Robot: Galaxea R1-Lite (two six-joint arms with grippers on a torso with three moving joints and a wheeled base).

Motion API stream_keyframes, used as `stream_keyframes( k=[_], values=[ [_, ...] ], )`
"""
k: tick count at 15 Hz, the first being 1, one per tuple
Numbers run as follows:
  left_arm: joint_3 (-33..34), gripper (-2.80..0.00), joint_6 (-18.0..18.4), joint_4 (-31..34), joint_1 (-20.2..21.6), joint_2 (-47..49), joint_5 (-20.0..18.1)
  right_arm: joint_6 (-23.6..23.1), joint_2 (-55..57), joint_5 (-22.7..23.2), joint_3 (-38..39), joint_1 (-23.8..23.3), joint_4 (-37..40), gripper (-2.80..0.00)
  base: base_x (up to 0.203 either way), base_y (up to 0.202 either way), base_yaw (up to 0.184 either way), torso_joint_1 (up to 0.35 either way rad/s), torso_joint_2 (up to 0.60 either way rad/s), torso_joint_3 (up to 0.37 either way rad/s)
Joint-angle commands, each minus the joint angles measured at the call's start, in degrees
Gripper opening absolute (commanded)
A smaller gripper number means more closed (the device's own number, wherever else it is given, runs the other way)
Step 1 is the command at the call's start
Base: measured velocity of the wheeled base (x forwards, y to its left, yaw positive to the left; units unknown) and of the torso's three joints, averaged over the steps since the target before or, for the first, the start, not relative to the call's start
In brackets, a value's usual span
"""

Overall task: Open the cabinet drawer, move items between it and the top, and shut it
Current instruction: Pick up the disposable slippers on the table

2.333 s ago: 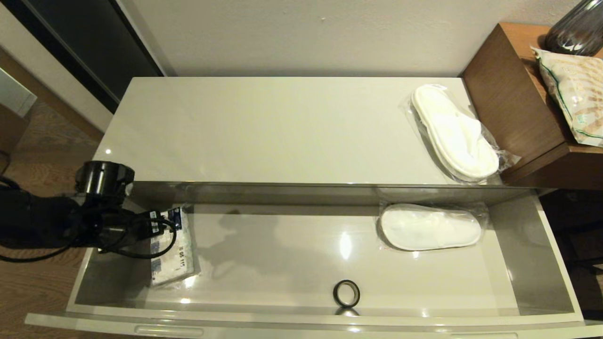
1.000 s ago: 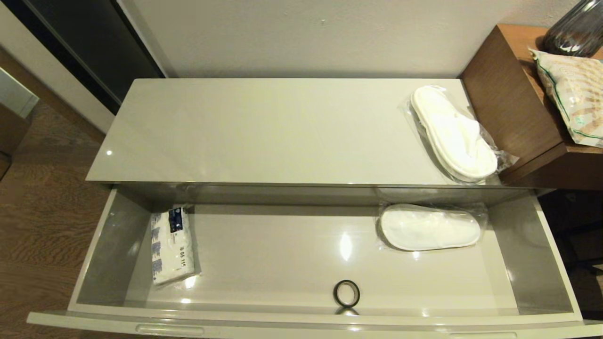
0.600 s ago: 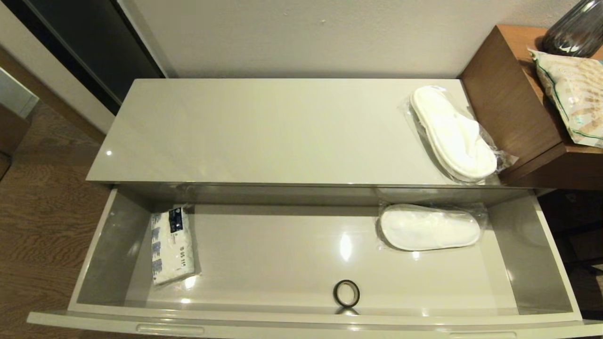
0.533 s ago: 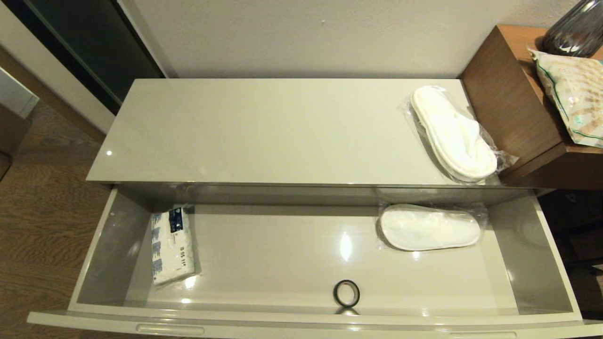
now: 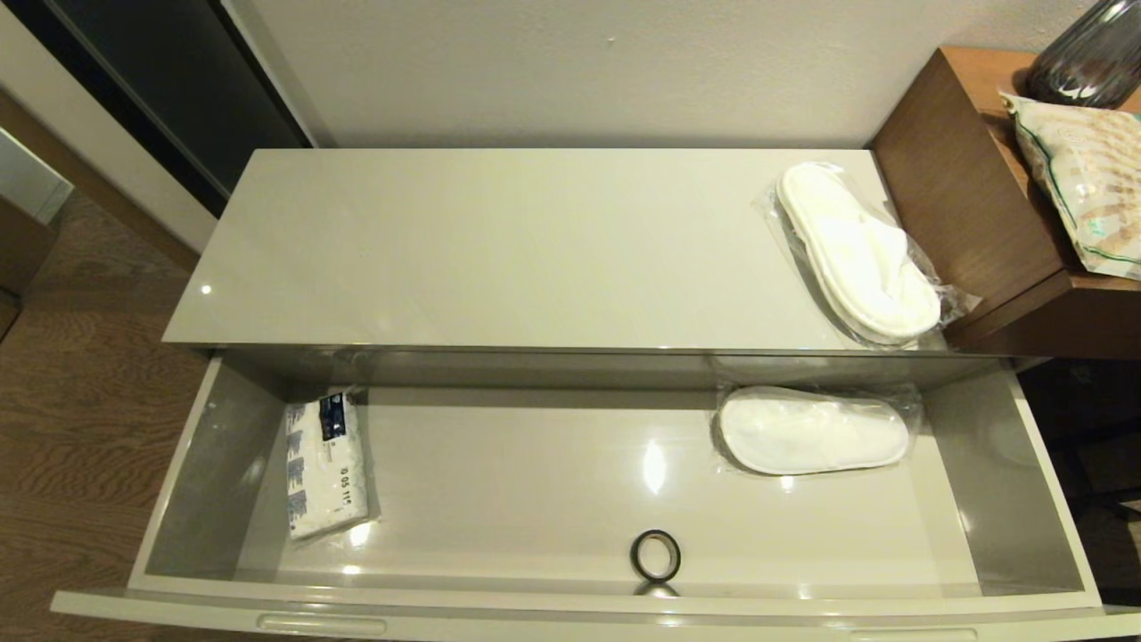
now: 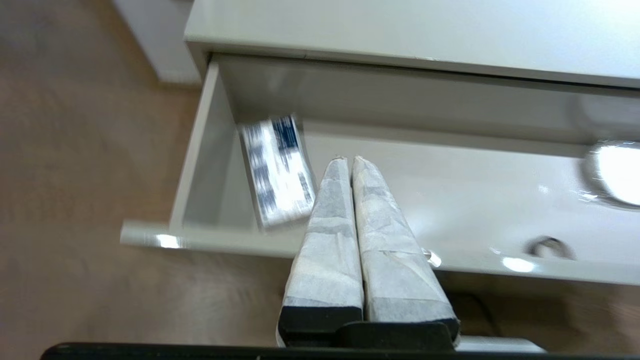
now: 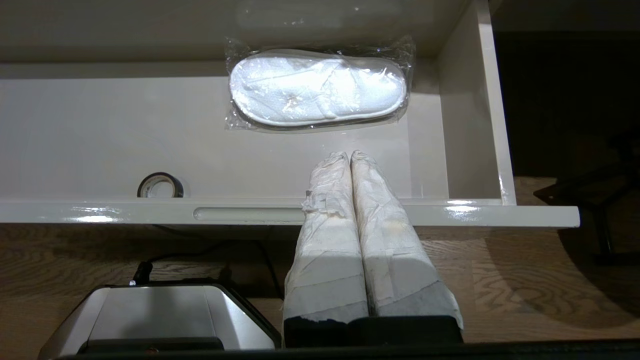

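Observation:
The cabinet drawer [image 5: 570, 604] stands pulled wide out below the cream top [image 5: 499, 250]. Inside lie a tissue pack [image 5: 325, 464] at the left, a black ring [image 5: 655, 555] near the front and wrapped white slippers [image 5: 811, 430] at the right. A second wrapped pair of slippers [image 5: 856, 251] rests on the top's right end. Neither arm shows in the head view. My left gripper [image 6: 349, 161] is shut and empty, in front of the drawer near the tissue pack [image 6: 277, 170]. My right gripper [image 7: 349, 155] is shut and empty, over the drawer's front rim, short of the slippers [image 7: 317, 87].
A taller brown wooden table [image 5: 972, 205] adjoins the top's right end, carrying a green-trimmed patterned bag [image 5: 1083, 178] and a dark vase [image 5: 1092, 53]. Wooden floor [image 5: 80, 428] lies left of the cabinet. The robot's grey base [image 7: 155, 315] sits below the drawer front.
The left arm, which hung over the drawer's left end by the tissue pack, has withdrawn out of the head view. The items and the drawer have not moved.

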Motion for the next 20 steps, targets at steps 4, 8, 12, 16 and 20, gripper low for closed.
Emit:
stream_keyframes(
  k=[4,8,12,16,20],
  values=[
    [10.77,-2.80,3.10,-15.64,0.01,0.16,-2.92,0.02,0.07,0.02,0.01,0.02,-0.01,-2.80,0.000,0.000,0.000,0.000,0.00,0.000],
    [10.25,-2.80,-0.92,-7.03,0.01,0.16,0.42,0.02,0.07,0.02,0.01,0.02,-0.01,-2.80,0.000,0.000,0.000,0.000,0.00,0.000],
    [9.58,-2.80,6.57,-1.40,0.00,0.23,-0.37,0.00,0.07,0.02,0.01,0.02,-0.01,-2.80,0.000,0.000,0.000,0.000,0.00,0.000],
    [9.82,-2.80,7.38,-1.70,0.01,0.16,-0.85,-0.07,0.07,0.02,0.01,0.02,-0.01,-2.80,0.000,0.000,0.000,0.000,0.00,0.000],
    [9.83,-2.80,5.20,-2.06,0.01,0.16,-0.48,0.02,0.07,0.02,0.01,0.02,-0.01,-2.80,0.000,0.000,0.000,0.000,0.00,0.000]
  ],
)
